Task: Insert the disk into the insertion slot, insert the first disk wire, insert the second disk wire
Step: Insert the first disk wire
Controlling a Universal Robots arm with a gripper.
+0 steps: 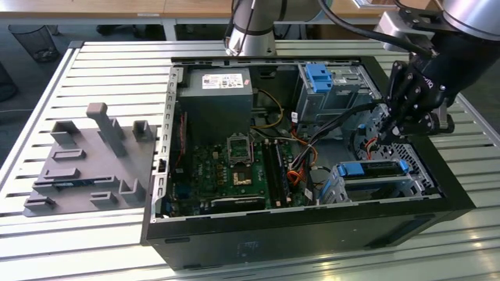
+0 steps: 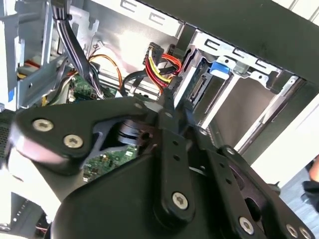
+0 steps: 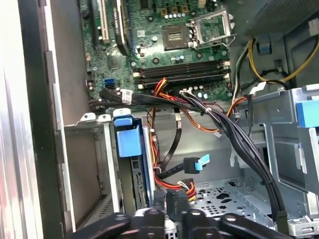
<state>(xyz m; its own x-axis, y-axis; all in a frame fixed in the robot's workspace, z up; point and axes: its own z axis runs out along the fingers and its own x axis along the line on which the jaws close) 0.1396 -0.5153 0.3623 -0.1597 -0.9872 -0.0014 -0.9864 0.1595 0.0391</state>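
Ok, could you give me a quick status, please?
Gripper inside case, by the slot. Disk in slot. Blue-tipped wire hanging unplugged. Black cable bundle close by.

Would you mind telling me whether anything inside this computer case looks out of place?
Yes: in the first wrist view a black cable's blue connector hangs free, plugged into nothing, beside the disk sitting in the insertion slot. Nothing looks damaged.

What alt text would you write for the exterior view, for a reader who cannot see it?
The gripper reaches into an open computer case, close to the disk, which sits in the insertion slot.
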